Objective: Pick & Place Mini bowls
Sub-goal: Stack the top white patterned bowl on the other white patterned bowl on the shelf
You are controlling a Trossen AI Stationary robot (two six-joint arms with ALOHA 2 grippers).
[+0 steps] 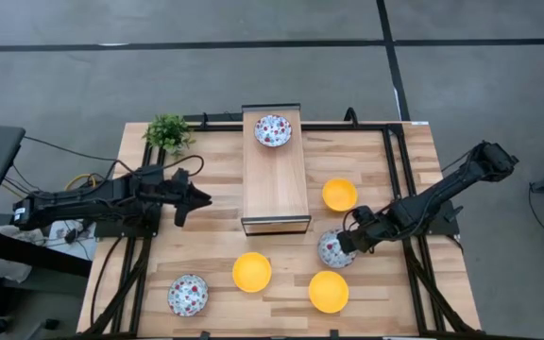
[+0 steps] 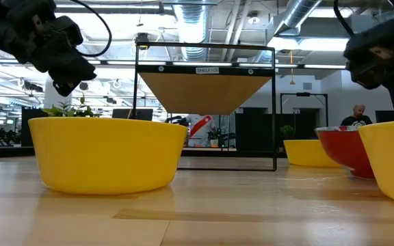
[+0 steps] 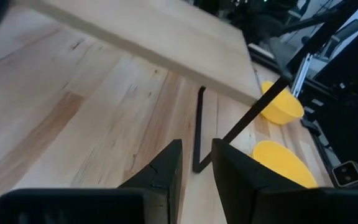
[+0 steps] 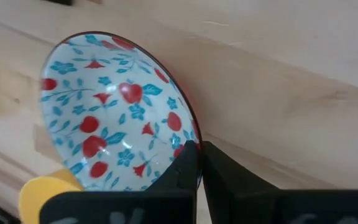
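Note:
Six mini bowls show in the high view. One floral bowl (image 1: 274, 129) sits on the far end of the wooden shelf (image 1: 275, 179). Another floral bowl (image 1: 188, 294) stands near the table's near-left corner. Three yellow bowls (image 1: 339, 195) (image 1: 251, 272) (image 1: 329, 291) stand on the table. My right gripper (image 1: 349, 244) is shut on the third floral bowl (image 1: 332, 249), right of the shelf's near end. My left gripper (image 1: 196, 198) hovers left of the shelf, fingers a little apart (image 3: 196, 165), holding nothing. My right gripper pinches the floral bowl's rim (image 4: 190, 138) on the side toward the table's right, one finger inside the bowl (image 4: 184, 163) and one outside (image 4: 219, 163). The fingers come from the right, slanting down. The bowl is tilted; I cannot tell whether its base touches the table.
A small green potted plant (image 1: 167, 132) stands at the far-left corner. The shelf's black frame (image 3: 199, 130) is just ahead of my left gripper. Bare table lies left of the shelf and along the right edge. A person (image 2: 356, 116) is in the room behind.

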